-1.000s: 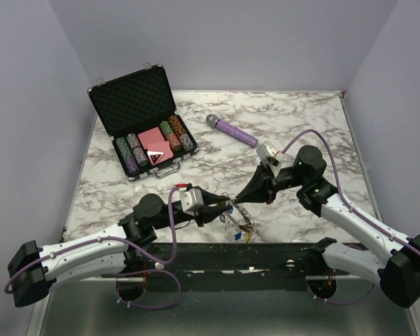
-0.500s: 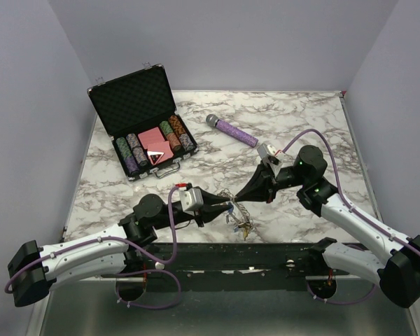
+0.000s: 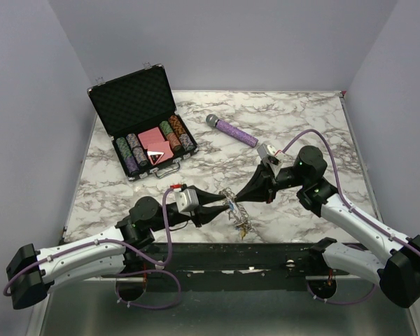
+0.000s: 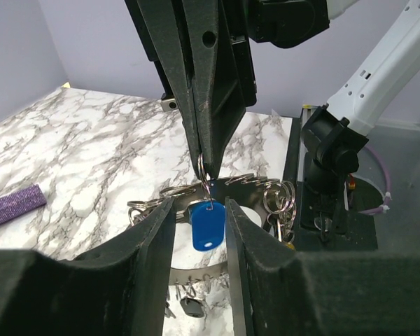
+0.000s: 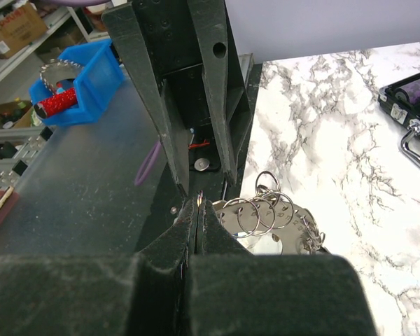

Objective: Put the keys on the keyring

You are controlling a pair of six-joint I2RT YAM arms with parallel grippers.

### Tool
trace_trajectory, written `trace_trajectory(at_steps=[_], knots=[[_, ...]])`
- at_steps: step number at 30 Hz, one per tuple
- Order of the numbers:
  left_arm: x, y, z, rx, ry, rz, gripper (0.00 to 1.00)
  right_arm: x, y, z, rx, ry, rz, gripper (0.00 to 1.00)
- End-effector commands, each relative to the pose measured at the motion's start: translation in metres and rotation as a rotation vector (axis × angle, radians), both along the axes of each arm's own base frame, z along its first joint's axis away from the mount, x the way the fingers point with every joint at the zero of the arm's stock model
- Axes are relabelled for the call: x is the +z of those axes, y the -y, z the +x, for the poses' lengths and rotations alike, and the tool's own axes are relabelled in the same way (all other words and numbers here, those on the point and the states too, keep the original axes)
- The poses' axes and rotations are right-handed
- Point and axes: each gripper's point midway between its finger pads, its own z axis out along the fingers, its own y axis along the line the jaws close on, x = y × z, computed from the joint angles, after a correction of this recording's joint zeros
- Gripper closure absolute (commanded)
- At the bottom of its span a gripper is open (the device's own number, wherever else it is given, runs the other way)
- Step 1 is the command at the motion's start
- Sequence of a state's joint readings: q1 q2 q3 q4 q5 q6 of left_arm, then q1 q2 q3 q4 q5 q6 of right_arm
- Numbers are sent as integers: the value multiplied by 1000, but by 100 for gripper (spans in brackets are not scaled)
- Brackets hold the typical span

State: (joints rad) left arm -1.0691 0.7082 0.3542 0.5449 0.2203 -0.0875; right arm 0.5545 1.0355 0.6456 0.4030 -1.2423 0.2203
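1. Key, small, metal, blue plastic cap (image 4: 208, 226): hung at frame centre, its thin loop pinched in the closed right gripper (image 4: 205, 166).
2. Left gripper (image 4: 198, 213): fingers held apart, flanking it, nothing clamped.
3. Large toothed silvery keyring (image 4: 189, 271): seen just below, lower centre.
4. Risk: loop could be slipped from the pinch or twisted if struck by off-centre left fingers.

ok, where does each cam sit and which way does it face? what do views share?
Top external: above and behind the bases, looking down on the table; both arms show, left gripper and right gripper tip-to-tip.
Left wrist: looks along its own parted fingers at the right gripper, which dangles the blue key.
Right wrist: looks along its own shut fingers at the left gripper.
Shared: both wrist views show the keyring.
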Motion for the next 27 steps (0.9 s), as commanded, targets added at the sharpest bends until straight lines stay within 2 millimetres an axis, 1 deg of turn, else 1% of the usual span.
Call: trace_trajectory(at_steps=[1, 4, 8, 12, 14, 22, 27], knots=[[7, 4, -4, -25, 5, -23, 60, 9, -1, 5, -28, 41, 32, 100], [9, 5, -4, -28, 8, -27, 60, 8, 0, 6, -31, 41, 31, 100], [11, 8, -3, -34, 9, -26, 65, 7, 0, 7, -34, 38, 30, 100], [10, 11, -3, -40, 4, -24, 67, 8, -1, 7, -32, 37, 30, 100], [9, 12, -3, -45, 4, -24, 71, 8, -1, 7, -34, 37, 30, 100], [11, 12, -4, -48, 4, -30, 84, 6, -1, 7, -38, 28, 31, 100], [10, 13, -3, -47, -5, -19, 98, 7, -2, 9, -46, 21, 33, 100]])
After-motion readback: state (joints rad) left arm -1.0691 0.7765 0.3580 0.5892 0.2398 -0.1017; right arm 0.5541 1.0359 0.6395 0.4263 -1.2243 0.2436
